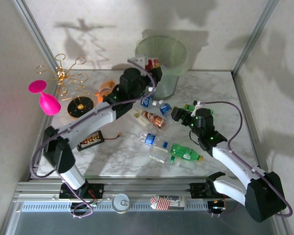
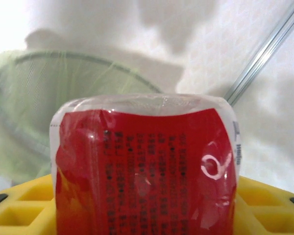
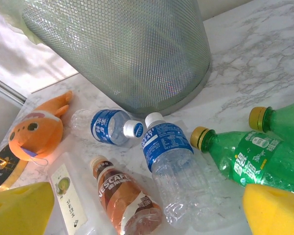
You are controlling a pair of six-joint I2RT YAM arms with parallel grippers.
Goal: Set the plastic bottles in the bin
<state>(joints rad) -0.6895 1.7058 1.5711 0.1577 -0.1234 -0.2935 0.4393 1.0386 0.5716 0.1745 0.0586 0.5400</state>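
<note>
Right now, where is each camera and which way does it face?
Top external: above, behind the bases, looking down on the marble table; both arms show.
Left wrist: faces the round pale-green bin over a red-labelled clear bottle between yellow left fingers.
Right wrist: looks down at plastic bottles; yellow right fingers show.
Shared: all see the bin.

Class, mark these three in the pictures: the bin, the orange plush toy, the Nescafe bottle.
bin (image 3: 127, 54), right wrist view, on its side wall.
plush toy (image 3: 36, 132), right wrist view, on its face.
Nescafe bottle (image 3: 116, 188), right wrist view, on its brown label.
</note>
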